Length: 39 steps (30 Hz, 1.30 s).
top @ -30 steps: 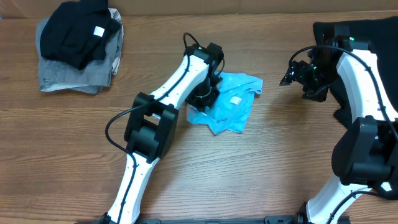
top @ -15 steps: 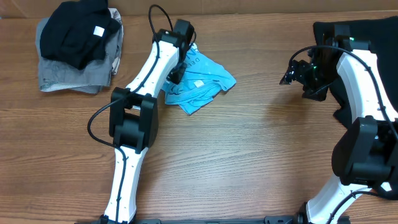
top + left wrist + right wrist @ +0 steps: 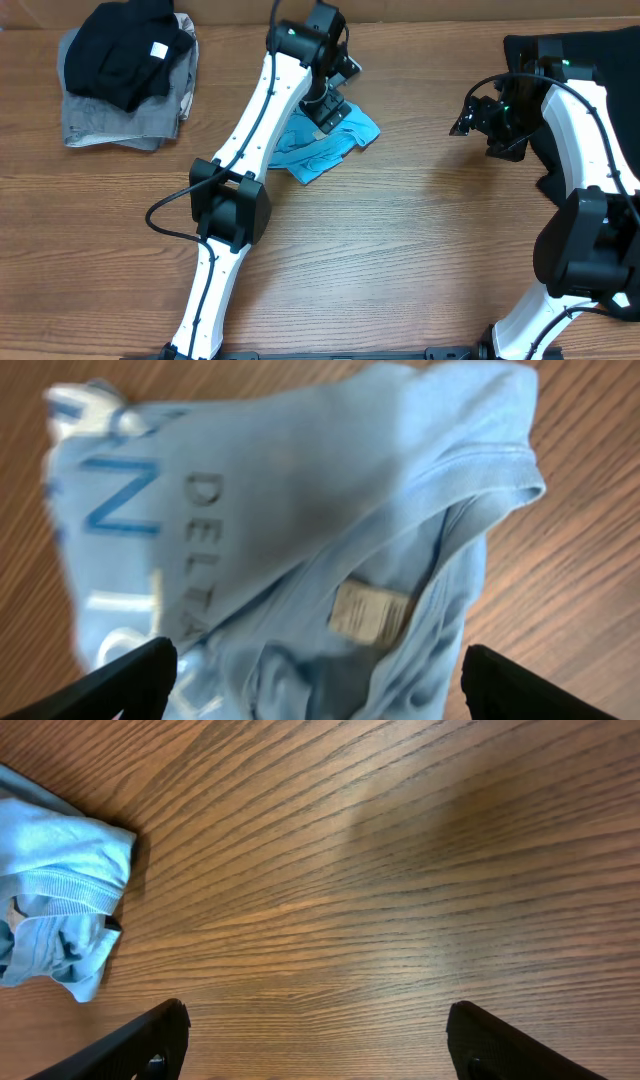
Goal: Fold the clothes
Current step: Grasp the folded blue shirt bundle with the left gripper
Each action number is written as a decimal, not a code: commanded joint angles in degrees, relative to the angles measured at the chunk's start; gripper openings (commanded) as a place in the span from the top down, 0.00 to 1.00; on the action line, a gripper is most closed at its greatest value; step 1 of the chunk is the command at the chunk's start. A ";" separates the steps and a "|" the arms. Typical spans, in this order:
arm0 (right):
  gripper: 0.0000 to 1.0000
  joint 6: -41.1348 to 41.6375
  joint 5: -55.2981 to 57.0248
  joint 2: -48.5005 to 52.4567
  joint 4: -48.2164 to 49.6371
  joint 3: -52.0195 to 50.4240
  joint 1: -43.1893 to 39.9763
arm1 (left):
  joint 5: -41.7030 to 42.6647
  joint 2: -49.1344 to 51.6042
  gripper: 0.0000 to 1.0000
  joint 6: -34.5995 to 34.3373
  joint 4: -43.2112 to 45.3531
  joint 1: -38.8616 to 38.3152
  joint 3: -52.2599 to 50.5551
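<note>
The light blue T-shirt (image 3: 312, 155) lies crumpled on the wooden table, left of centre toward the back. My left gripper (image 3: 332, 108) hovers open just over its back edge. In the left wrist view the T-shirt (image 3: 300, 510) fills the frame, with "DELTA" lettering and a tan neck label (image 3: 370, 610). The left gripper (image 3: 320, 700) has its jaws wide apart above the cloth, holding nothing. My right gripper (image 3: 463, 118) stands open over bare table to the shirt's right. The right wrist view shows that gripper (image 3: 320, 1050) empty, with the shirt's edge (image 3: 50, 900) at far left.
A black garment (image 3: 125, 55) lies on a folded grey one (image 3: 110, 125) at the back left corner. Another black garment (image 3: 615, 55) lies at the back right, under the right arm. The left arm's base stands at the table's front edge.
The left gripper dragged the blue T-shirt left and back, then opened and let it go, rising clear of it. The shirt now lies free. The right arm has not moved.
</note>
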 commanded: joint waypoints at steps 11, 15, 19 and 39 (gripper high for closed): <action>0.14 -0.90 -0.33 -1.49 0.31 1.16 -0.07 | 7.56 0.70 0.00 8.87 8.33 -0.76 -16.02; 0.14 -0.90 -0.33 -1.49 0.79 1.16 -0.07 | 7.63 0.70 0.01 8.85 7.48 -1.90 -17.90; 0.14 -0.87 -0.33 -1.49 1.18 1.16 -0.07 | 6.45 0.70 0.06 8.83 5.75 -2.54 -18.05; 0.14 -0.87 -0.52 -1.49 1.92 1.16 -0.07 | 7.08 0.13 0.00 8.81 -7.37 -2.62 -6.47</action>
